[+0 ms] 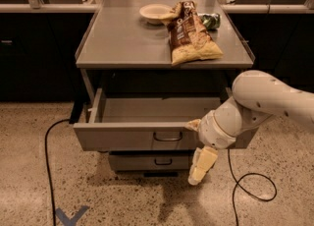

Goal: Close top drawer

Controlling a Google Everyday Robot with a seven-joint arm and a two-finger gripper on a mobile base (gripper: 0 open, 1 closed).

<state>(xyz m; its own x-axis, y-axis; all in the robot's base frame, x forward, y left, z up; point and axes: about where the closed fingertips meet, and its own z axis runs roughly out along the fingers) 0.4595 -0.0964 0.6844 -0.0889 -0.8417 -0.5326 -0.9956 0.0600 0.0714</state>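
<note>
Gripper [201, 160] against front of top drawer [122, 136], right of handle [168, 136]; it is open. Off-centre push could skew and jam it.
</note>
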